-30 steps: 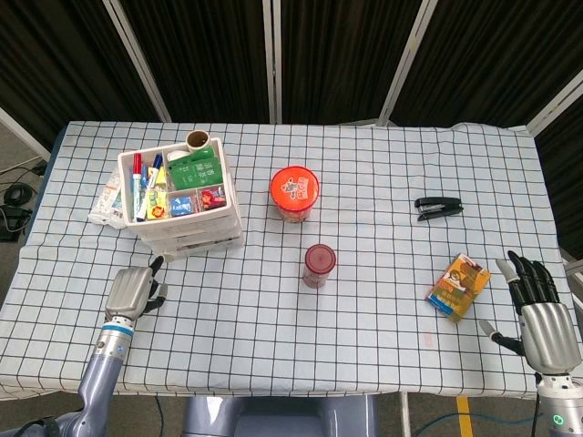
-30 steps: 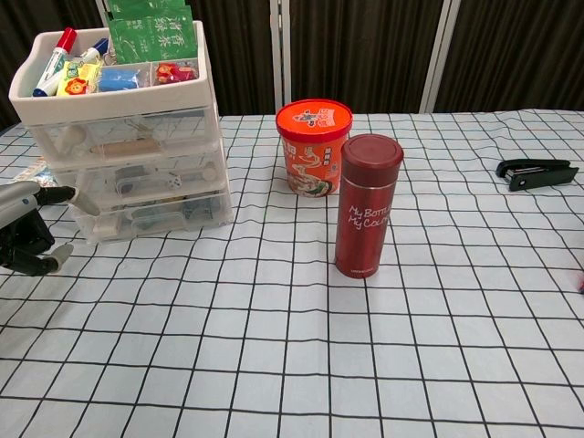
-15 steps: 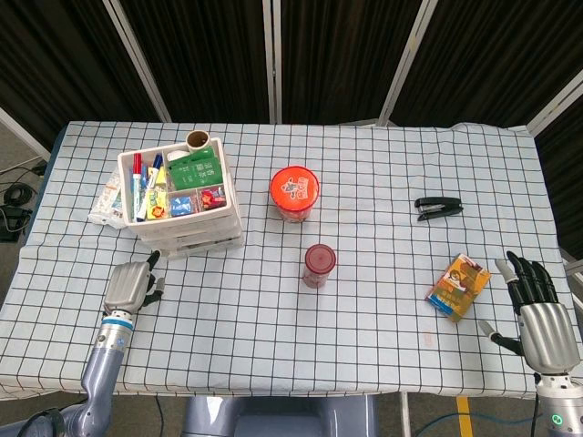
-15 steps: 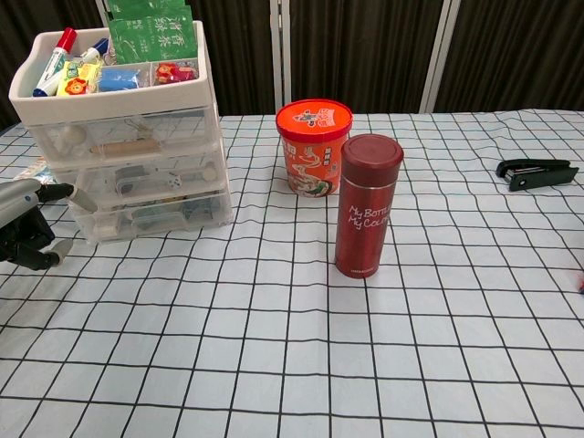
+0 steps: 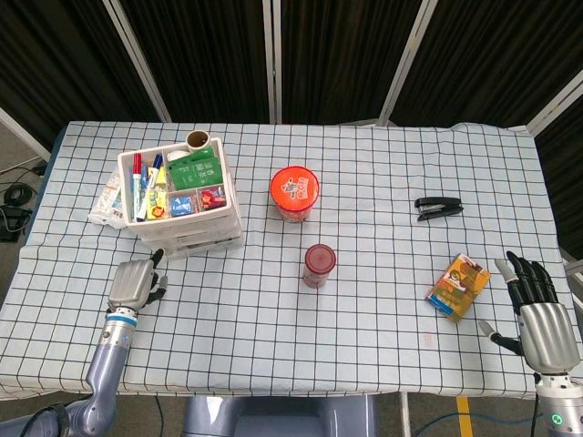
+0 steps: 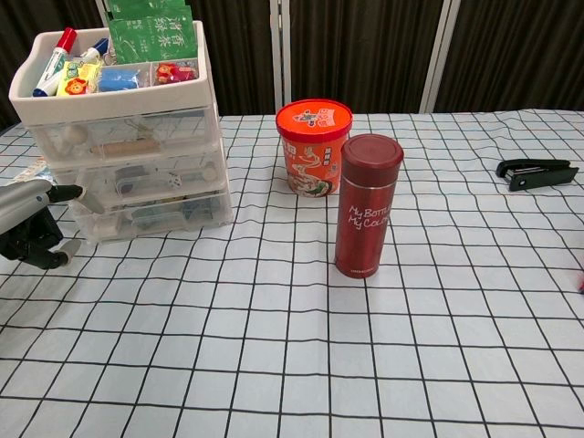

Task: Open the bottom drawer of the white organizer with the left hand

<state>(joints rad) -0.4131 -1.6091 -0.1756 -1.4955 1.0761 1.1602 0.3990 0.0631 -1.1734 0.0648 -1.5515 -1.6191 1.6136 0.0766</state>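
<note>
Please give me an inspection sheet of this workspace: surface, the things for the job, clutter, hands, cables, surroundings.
Surface: table under a white checked cloth.
Job's things: white organizer at far left, bottom drawer looks closed.
Clutter: red bottle, orange cup, black stapler, orange box, packet left of the organizer.
Hands: left hand in front of the organizer, holds nothing; right hand open, by the box.
Cables: black cables on the floor, left.
Surroundings: dark curtain panels.

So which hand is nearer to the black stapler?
Right. The right hand is at the table's near edge, below the black stapler. The left hand is far across, beside the white organizer.
</note>
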